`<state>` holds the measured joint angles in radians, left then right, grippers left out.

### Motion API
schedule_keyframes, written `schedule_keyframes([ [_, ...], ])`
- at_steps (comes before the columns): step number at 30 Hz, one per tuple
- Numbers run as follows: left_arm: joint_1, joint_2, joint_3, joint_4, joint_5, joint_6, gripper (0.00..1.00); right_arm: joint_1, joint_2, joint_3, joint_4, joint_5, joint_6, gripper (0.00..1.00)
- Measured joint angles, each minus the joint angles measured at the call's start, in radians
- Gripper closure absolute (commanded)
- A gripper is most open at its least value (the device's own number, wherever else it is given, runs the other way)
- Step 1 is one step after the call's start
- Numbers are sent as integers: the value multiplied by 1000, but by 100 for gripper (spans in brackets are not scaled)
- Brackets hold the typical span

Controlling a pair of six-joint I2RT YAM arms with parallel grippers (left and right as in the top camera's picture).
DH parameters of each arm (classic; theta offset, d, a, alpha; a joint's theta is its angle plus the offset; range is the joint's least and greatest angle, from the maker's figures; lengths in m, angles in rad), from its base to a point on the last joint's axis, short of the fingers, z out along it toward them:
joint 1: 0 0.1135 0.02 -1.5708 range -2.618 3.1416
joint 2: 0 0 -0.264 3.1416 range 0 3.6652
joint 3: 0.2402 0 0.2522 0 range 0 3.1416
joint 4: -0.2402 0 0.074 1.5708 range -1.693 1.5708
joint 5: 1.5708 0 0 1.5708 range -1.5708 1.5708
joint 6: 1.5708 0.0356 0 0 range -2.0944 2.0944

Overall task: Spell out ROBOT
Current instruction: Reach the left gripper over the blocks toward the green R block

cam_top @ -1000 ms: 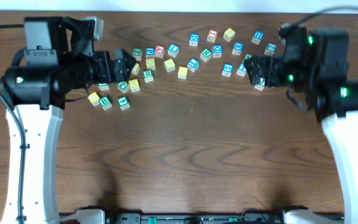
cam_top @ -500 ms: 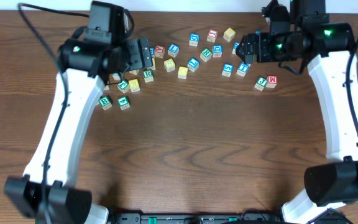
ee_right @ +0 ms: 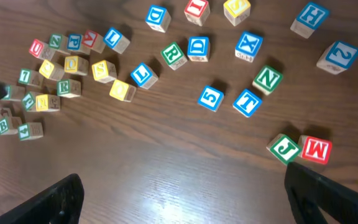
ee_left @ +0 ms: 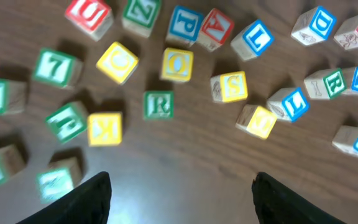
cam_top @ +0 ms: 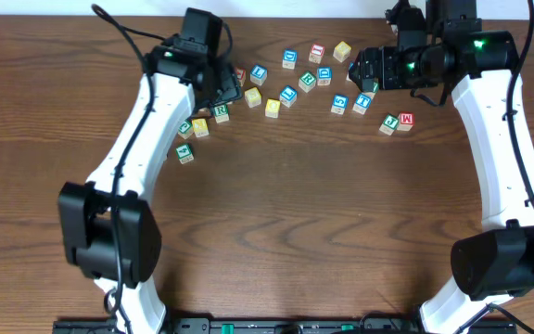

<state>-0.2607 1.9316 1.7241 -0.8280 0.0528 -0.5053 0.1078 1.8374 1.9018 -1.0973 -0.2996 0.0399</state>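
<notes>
- The table (cam_top: 295, 213) fills almost the whole overhead view. It is dark brown wood with a wavy grain, and a thin pale strip of wall (cam_top: 276, 7) runs along the top edge.
- The left arm (cam_top: 146, 121), white links with black joints, climbs from the lower left to the upper left of the overhead view. The right arm (cam_top: 499, 121) rises along the right edge in the same way.
- The left gripper (ee_left: 182, 199) hangs over the left group of blocks. Its dark fingers sit in the bottom corners of the left wrist view, spread apart, with only bare wood between them.
- The right gripper (ee_right: 191, 199) is spread wide and pinches nothing, its fingers low in the right wrist view.
- Small wooden cubes (cam_top: 288, 94) lie in a loose band across the upper part of the overhead view.
- The green R cube (ee_left: 159, 104) sits flat at the centre of the left wrist view, near the yellow K cube (ee_left: 104, 127) to its left.
- The yellow O cube (ee_left: 178, 65) lies just above it, beside the yellow C cube (ee_left: 118, 62).
- The blue T cube (ee_right: 247, 102) lies right of centre in the right wrist view, between the blue 5 cube (ee_right: 211, 98) and the green N cube (ee_right: 267, 79).
- The green B cube (ee_right: 4, 126) sits at the far left edge of that view, its letter barely readable.
</notes>
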Motion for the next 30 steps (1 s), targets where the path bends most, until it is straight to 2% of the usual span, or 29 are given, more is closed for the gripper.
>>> schedule_keyframes([
  [11, -15, 211, 1, 89, -87, -19, 28, 0, 0, 0, -52, 13, 0, 1],
  [19, -15, 233, 2, 137, -113, -19, 28, 0, 0, 0, -57, 16, 0, 2],
  [22, -15, 233, 2, 144, -122, -23, 39, 0, 0, 0, -58, 18, 0, 3],
  [26, -15, 233, -8, 175, -134, -18, 44, 2, 0, 0, -58, 19, 0, 4],
  [30, -15, 233, -23, 192, -135, -13, 45, 6, 0, 0, -58, 19, 0, 4],
])
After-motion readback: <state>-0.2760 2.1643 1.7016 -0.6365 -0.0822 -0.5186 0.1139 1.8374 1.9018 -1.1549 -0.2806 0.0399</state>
